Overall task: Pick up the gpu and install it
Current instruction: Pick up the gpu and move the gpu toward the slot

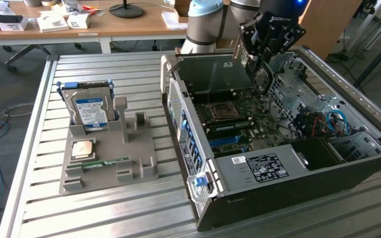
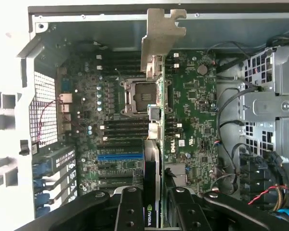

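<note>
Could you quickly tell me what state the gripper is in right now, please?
The gripper is closed, holding the gpu.

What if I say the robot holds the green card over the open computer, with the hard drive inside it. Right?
No. The gripper holds the gpu over the open computer, but the exterior view shows the hard drive in the grey holder outside.
</note>
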{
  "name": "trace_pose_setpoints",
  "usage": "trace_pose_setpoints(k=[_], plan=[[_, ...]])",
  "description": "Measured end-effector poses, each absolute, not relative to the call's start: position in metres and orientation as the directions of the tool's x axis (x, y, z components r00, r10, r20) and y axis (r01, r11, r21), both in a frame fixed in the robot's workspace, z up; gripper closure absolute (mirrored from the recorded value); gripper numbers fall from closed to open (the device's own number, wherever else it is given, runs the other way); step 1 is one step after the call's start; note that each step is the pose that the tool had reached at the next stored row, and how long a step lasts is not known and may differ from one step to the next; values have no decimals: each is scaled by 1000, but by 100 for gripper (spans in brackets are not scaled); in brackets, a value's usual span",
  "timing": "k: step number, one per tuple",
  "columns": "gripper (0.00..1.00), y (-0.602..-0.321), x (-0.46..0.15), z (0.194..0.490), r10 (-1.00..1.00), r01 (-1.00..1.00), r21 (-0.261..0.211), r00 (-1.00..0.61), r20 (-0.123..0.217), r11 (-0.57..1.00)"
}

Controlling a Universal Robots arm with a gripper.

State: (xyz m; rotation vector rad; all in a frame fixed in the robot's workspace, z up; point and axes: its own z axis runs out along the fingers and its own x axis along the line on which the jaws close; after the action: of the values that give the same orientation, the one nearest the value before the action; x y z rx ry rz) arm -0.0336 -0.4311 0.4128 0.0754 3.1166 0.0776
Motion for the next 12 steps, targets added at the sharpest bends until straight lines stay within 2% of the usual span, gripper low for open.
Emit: trace_pose_setpoints(k=[12], plan=[[73, -431, -25, 413, 27, 26, 50, -999, -22, 998]])
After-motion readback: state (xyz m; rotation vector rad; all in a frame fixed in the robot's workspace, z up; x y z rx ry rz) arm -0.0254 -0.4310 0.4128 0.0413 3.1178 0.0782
